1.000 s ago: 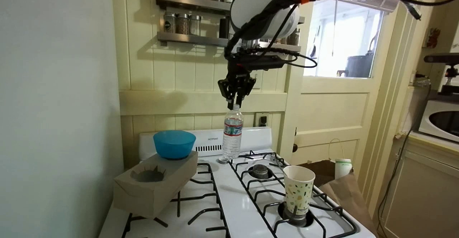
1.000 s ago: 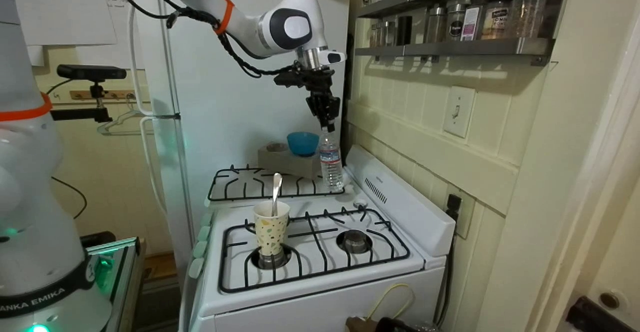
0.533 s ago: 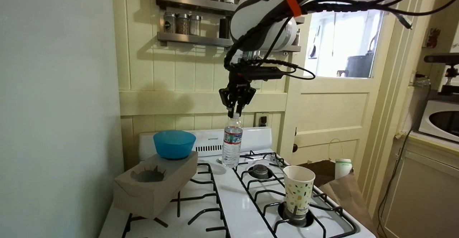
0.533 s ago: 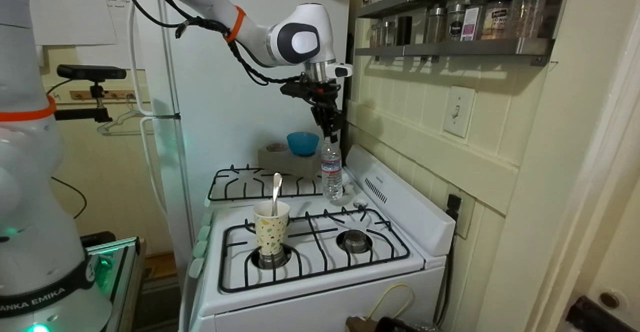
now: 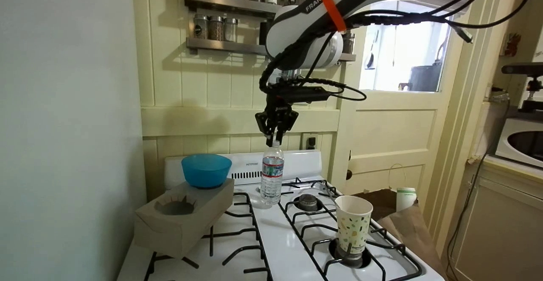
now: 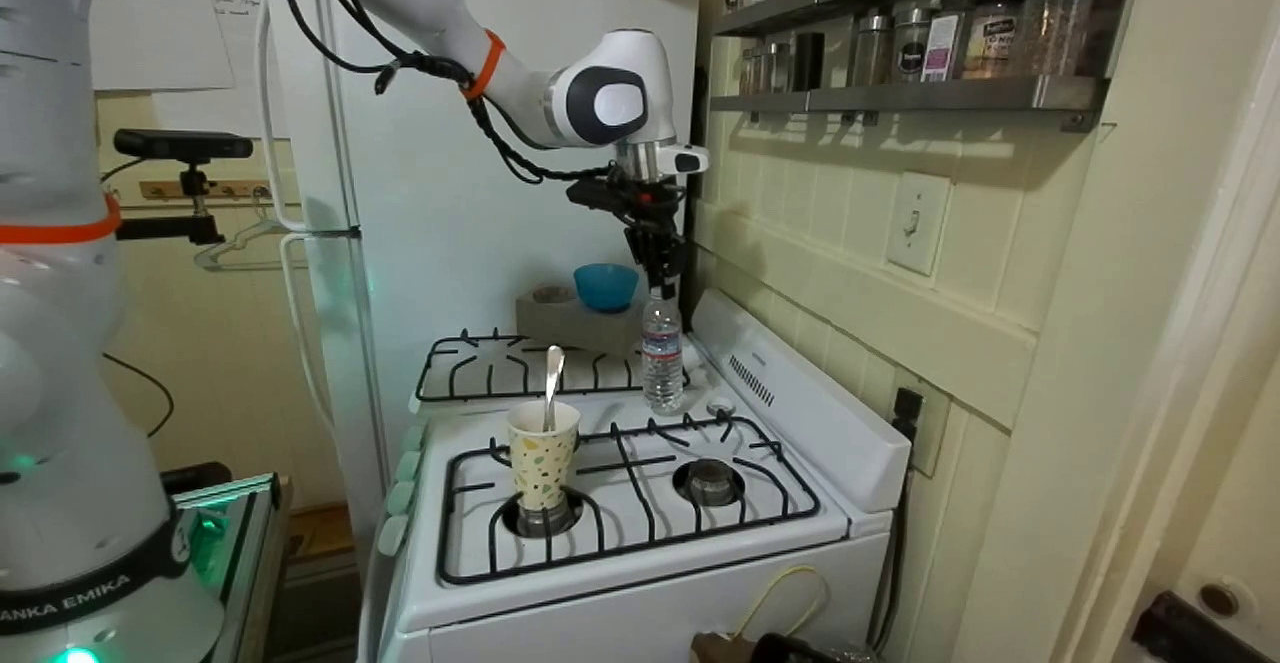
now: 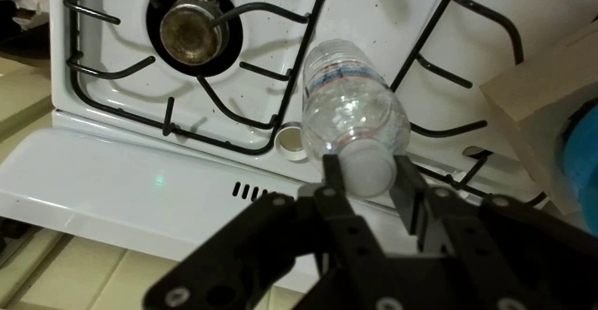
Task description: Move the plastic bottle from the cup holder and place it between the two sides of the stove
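Observation:
The plastic bottle [image 5: 272,177] is upright over the back part of the white strip between the two grates of the stove [image 5: 275,243]. It also shows in an exterior view [image 6: 662,353] and the wrist view [image 7: 345,90]. I cannot tell whether its base touches the strip or is just above it. My gripper [image 5: 274,141] is shut on the bottle's pale cap; the wrist view shows a finger [image 7: 366,172] on each side of it. The cup holder [image 5: 163,232] lies on the grate on the fridge side, with an open round well at one end.
A blue bowl [image 5: 206,171] sits on the cup holder's back end. A printed paper cup [image 6: 543,458] with a spoon stands on a front burner. The stove's backguard [image 6: 800,403] rises behind the bottle. Spice shelves [image 5: 229,45] hang on the wall.
My gripper and the bottle have moved down and slightly toward the fridge, bringing the bottle's base down at or near the white strip. The gripper has stayed shut on the cap.

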Motion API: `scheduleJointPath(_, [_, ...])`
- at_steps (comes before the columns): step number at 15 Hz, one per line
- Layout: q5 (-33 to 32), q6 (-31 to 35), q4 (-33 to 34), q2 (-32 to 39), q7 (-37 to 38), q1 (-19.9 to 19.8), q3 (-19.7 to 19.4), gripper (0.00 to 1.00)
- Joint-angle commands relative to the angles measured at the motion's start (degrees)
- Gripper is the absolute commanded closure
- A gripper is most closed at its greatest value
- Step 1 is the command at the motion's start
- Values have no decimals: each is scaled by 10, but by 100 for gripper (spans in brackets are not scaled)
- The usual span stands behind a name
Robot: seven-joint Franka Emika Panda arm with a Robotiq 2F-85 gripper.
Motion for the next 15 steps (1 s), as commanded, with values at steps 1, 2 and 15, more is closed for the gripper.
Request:
scheduleJointPath(1, [-6, -16, 35, 25, 11, 9, -7, 92])
scheduleJointPath(2, [-6, -19, 41, 30, 11, 10, -7, 92])
scheduleJointPath(15, [-17, -183, 84, -22, 21, 34, 3, 0])
